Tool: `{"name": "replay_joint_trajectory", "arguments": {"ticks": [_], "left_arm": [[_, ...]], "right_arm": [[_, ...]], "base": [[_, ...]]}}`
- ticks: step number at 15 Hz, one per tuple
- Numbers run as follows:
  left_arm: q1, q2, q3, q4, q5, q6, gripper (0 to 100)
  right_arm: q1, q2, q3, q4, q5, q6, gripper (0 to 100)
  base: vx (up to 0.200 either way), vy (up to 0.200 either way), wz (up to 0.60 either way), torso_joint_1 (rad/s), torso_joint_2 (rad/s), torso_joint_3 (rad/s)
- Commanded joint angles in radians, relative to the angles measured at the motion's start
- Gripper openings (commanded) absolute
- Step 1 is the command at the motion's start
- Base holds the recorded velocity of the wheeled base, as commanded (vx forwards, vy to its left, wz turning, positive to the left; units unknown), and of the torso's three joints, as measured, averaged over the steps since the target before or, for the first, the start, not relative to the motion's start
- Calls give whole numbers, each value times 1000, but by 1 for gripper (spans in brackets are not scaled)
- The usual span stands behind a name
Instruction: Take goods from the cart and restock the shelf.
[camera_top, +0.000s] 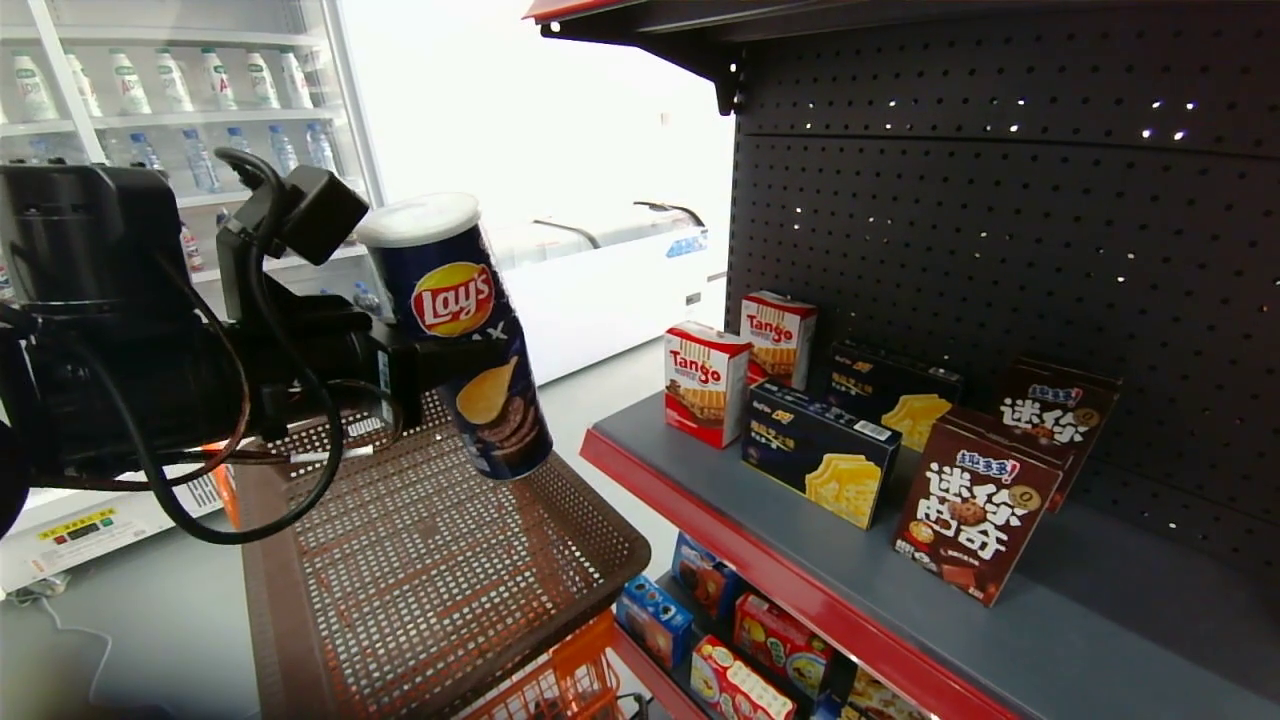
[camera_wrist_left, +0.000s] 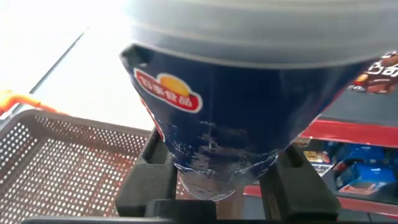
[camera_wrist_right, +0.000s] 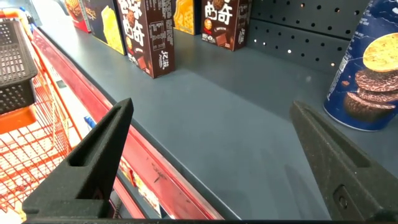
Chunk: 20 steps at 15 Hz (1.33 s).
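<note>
One chips can (camera_top: 460, 340) is off the cart (camera_top: 560, 690), and the left gripper (camera_top: 415, 372) is clamped on its middle, a finger (camera_wrist_left: 149, 180) pressed to each side. The can hangs tilted, with its pale lid leaning left. It is above the far right part of the brown mesh basket (camera_top: 430, 570) that sits on the orange cart, and it is left of the shelf board (camera_top: 700, 480) without touching it.

The right gripper (camera_wrist_right: 211, 168) is spread wide with nothing between its fingers, and it is over a bare stretch of the grey board.

The board carries six boxes in three pairs (each pair with one box nearer and one farther):
- two red-and-white wafer boxes (camera_top: 705, 383) on the left
- two dark blue boxes (camera_top: 820, 465) in the middle
- two brown boxes (camera_top: 975, 510) on the right

One cookie can (camera_wrist_right: 367, 81) stands upright on the board near the pegboard back, well apart from the brown boxes.

The lower shelf (camera_top: 690, 640) holds at least four small boxes, some blue and some red. More of them run out of sight.

Far left is a glass cooler (camera_top: 330, 110) with rows of bottles (camera_top: 170, 80), too many and too small to count.
</note>
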Motion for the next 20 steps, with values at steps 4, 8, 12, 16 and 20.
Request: {"name": "replay_joint_trajectory", "arguments": {"ticks": [4, 8, 12, 16, 20], "left_arm": [[-45, -1, 24, 47, -62, 2, 0], [-51, 7, 72, 49, -87, 4, 0], [-53, 1, 113, 47, -96, 27, 0], [-68, -1, 107, 47, -116, 27, 0], [-103, -5, 107, 49, -119, 27, 0]], "right_arm": [[0, 1, 0, 0, 0, 0, 100], [0, 1, 0, 0, 0, -2, 100], [0, 1, 0, 0, 0, -2, 100], [0, 1, 0, 0, 0, -2, 100], [0, 1, 0, 0, 0, -2, 100]], "base": [[0, 0, 0, 0, 0, 0], [0, 0, 0, 0, 0, 0], [0, 0, 0, 0, 0, 0], [0, 0, 0, 0, 0, 0], [0, 0, 0, 0, 0, 0]]}}
